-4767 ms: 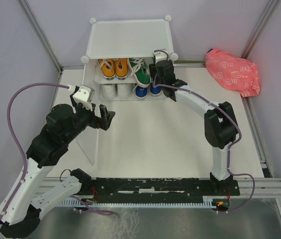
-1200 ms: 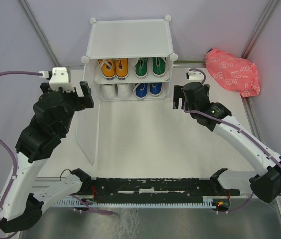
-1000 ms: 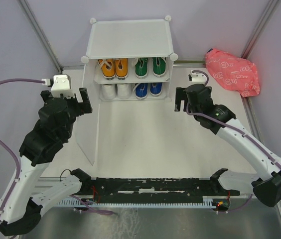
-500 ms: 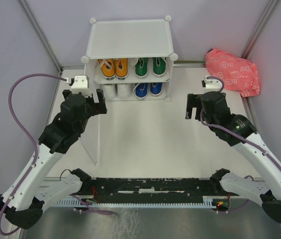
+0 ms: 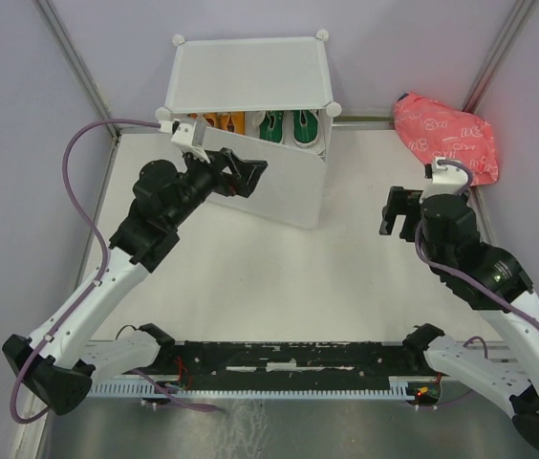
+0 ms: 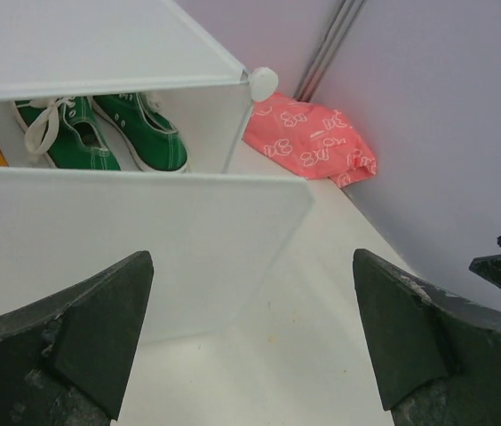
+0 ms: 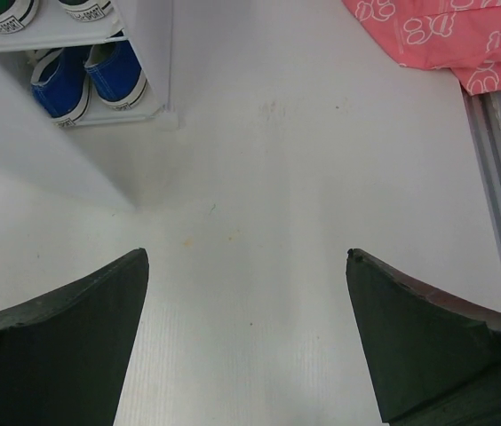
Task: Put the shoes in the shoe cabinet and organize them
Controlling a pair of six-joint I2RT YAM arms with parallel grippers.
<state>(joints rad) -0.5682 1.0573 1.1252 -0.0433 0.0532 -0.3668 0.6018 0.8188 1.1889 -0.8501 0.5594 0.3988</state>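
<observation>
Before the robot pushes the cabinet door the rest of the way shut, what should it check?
1. Green shoes and blue shoes sit inside the cabinet: ok.
2. Every pair is in: cannot tell, the door hides part of the shelves.
3. Nothing pokes out in the door's path: ok, from what shows.
4. Right claw away from the door, open and empty: ok.
5. Left claw open, at the door: ok.
6. Door fully shut: not ok, it hangs at an angle.
</observation>
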